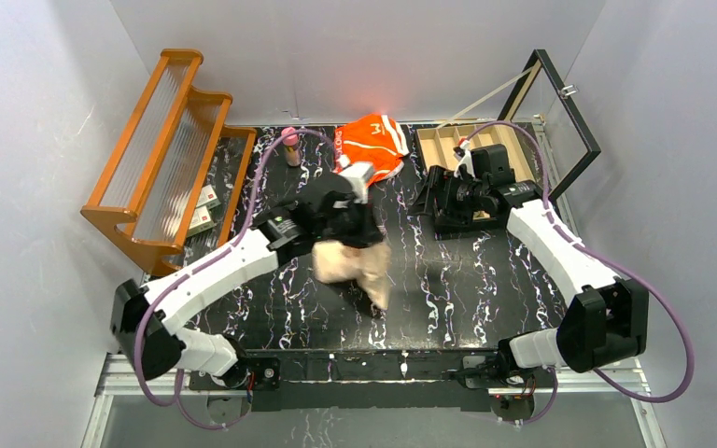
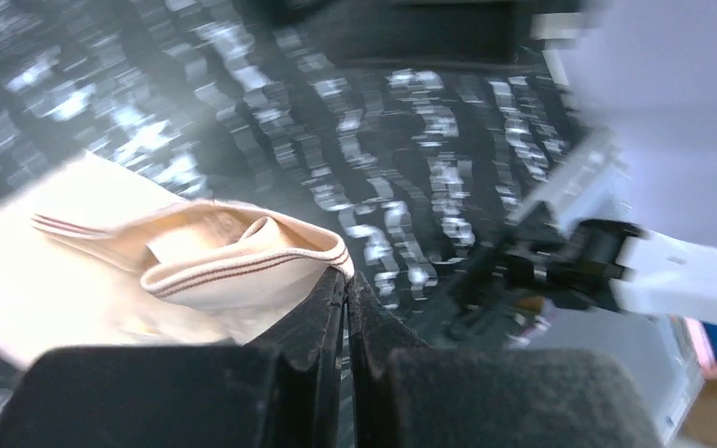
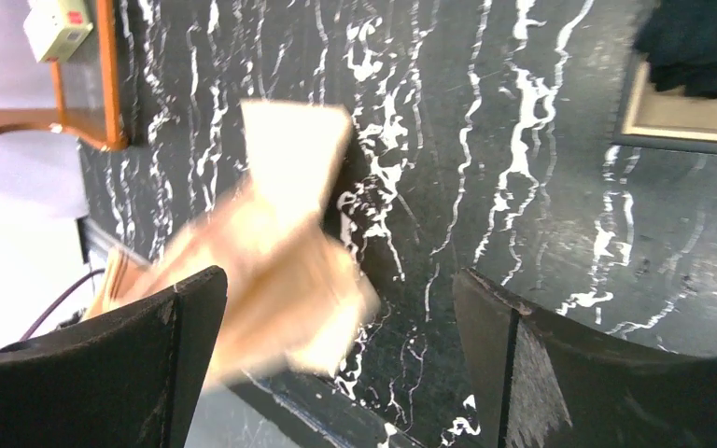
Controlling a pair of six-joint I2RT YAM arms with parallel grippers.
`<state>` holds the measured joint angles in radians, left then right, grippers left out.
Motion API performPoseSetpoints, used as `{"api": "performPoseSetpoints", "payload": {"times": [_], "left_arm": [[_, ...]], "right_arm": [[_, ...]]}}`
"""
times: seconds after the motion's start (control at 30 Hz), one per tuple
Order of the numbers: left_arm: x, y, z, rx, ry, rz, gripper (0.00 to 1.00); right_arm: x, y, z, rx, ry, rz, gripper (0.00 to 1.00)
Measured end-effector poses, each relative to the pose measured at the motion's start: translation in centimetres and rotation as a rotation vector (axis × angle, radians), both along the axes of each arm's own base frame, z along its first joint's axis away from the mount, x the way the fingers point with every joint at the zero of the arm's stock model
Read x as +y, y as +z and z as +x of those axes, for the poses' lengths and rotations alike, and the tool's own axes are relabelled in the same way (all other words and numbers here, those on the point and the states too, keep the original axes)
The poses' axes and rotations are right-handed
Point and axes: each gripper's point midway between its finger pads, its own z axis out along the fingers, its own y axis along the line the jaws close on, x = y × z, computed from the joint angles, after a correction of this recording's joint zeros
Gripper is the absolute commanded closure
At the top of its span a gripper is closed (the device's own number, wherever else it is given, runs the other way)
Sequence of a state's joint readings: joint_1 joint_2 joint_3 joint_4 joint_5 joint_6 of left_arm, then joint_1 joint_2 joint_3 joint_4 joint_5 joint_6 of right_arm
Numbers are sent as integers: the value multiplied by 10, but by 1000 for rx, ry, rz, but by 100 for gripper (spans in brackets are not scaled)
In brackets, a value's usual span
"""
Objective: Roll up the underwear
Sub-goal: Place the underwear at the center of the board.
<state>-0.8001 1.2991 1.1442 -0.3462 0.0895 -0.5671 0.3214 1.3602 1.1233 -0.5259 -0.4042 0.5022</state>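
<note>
The pale beige underwear (image 1: 353, 266) hangs blurred from my left gripper (image 1: 355, 235) over the middle of the black marbled table (image 1: 485, 280). In the left wrist view the left gripper (image 2: 347, 280) is shut, pinching the edge of the striped waistband of the beige underwear (image 2: 149, 280). The orange cloth with white trim (image 1: 372, 140) lies at the back centre, apart from both grippers. My right gripper (image 1: 428, 201) is at the back right, open and empty. In its wrist view the right gripper (image 3: 336, 317) has wide jaws, with the blurred beige underwear (image 3: 280, 243) beyond them.
An orange wooden rack (image 1: 163, 140) stands at the back left with small boxes (image 1: 203, 210) beneath it. A pink-capped bottle (image 1: 291, 147) stands beside the orange cloth. A wooden slatted tray (image 1: 453, 145) and a black frame (image 1: 569, 121) sit at the back right.
</note>
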Motion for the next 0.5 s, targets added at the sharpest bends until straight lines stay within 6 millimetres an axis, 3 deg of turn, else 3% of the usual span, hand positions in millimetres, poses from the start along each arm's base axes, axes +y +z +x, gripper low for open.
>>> {"api": "performPoseSetpoints", "payload": {"times": [0.07,0.13,0.23,0.33,0.4,0.5], "left_arm": [[-40,26,-13,-41,-106,-46,100],[-67,52,-23,-85,-183,-96,100],[-79,80,-32,-145,-222,-155,100],[-53,82,-23,-197,-118,-125,100],[-22,70,-17,-211,-20,-75,100],[29,42,-9,-189,129,14,100]], "right_arm": [[-6,0,4,-15,-36,-26,1],[-14,5,9,-49,-84,-55,1],[-26,27,13,-145,-148,-76,1],[-33,55,11,-259,-187,-55,1],[-35,69,10,-314,-197,-33,1],[-32,69,9,-319,-186,-14,1]]}}
